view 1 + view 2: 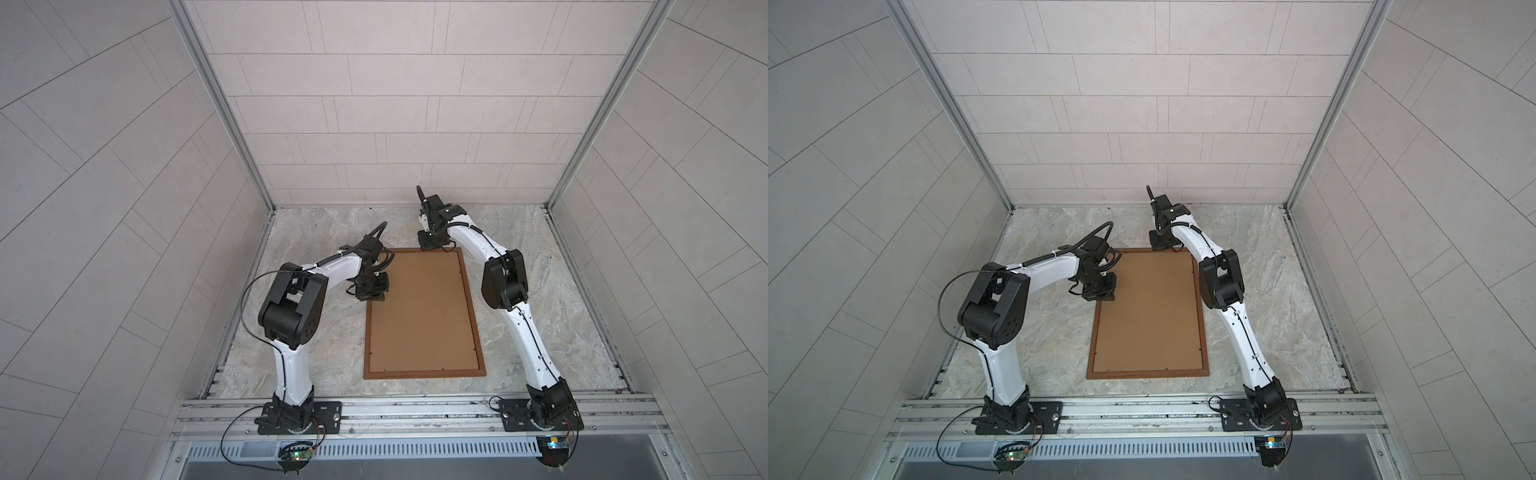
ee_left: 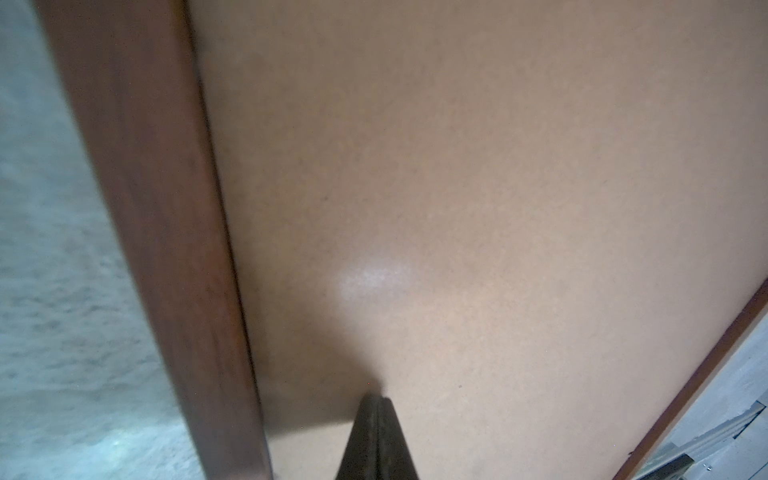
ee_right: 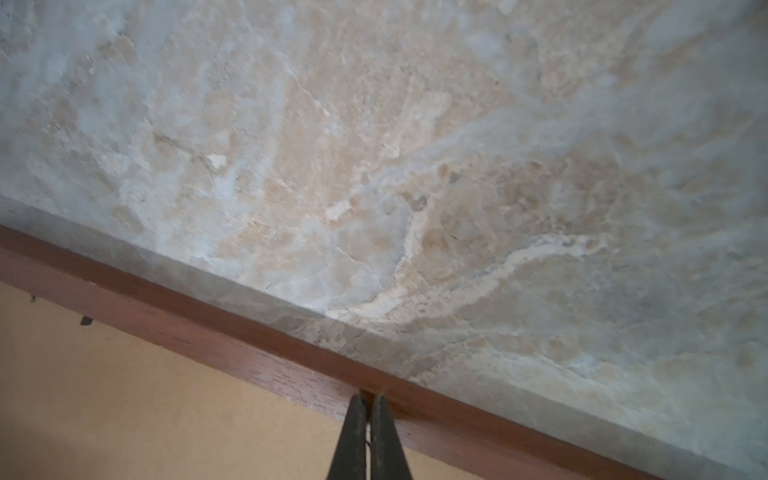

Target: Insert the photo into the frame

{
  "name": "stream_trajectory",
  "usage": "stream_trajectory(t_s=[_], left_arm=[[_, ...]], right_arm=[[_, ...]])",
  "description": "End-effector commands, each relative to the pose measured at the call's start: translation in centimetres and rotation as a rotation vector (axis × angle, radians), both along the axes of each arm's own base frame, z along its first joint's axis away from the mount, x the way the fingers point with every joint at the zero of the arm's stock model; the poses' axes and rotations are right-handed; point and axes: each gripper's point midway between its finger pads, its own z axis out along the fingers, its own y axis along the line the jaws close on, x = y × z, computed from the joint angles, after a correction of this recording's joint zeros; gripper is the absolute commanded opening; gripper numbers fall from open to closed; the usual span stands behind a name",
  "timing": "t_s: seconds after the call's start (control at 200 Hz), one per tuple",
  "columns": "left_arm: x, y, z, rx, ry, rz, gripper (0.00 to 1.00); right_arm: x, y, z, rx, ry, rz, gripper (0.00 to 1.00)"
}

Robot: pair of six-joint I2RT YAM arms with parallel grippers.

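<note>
**Frame face down, both grippers lowered onto it.** A dark-brown wooden frame [image 1: 424,372] [image 1: 1148,372] [image 2: 145,208] [image 3: 208,328] lies flat at the centre of the marbled tabletop [image 1: 561,291] [image 1: 1287,291] [image 2: 41,291] [image 3: 374,145]. In both top views its long sides run from 12 o'clock to 6 o'clock.

A plain brown backing board [image 1: 419,324] [image 1: 1148,328] [image 2: 457,166] [image 3: 124,395] fills the whole opening, so we are looking at the frame's back. Whatever lies under the board is hidden from us, the photo included.

The left gripper [image 1: 376,297] [image 1: 1102,296] [image 2: 377,398] stands at 9 o'clock of the frame, pointing down over the board just inside the long rail. In the left wrist view we see its jaws pressed together with nothing between them. Their shared tip meets its own shadow on the board, and the reddish-brown rail runs just beside it with the tabletop beyond.

The right gripper [image 1: 430,245] [image 1: 1158,245] [image 3: 368,395] stands at 12 o'clock, at the frame's far short rail. In the right wrist view its jaws are together too, with only a hairline slit between them and nothing held. Their tips sit over the wood of that rail; we cannot tell whether they press on it.

2 small dark tabs [image 3: 86,320] show along the rail's inner edge, lying on the board. The marbled tabletop stretches past the rail toward 12 o'clock.
</note>
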Motion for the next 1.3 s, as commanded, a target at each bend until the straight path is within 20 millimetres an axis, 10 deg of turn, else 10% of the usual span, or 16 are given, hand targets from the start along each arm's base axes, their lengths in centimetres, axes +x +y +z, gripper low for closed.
stream_trajectory(t_s=[0.0,1.296], left_arm=[[-1.5,0.7,-3.3,0.056,0.064,-0.015,0.0],[-1.3,0.7,-3.2,0.058,0.063,-0.017,0.0]], right_arm=[[-2.3,-1.0,-0.8,-0.051,0.086,0.006,0.0],[-4.5,-1.4,-3.3,-0.099,0.162,0.024,0.0]])
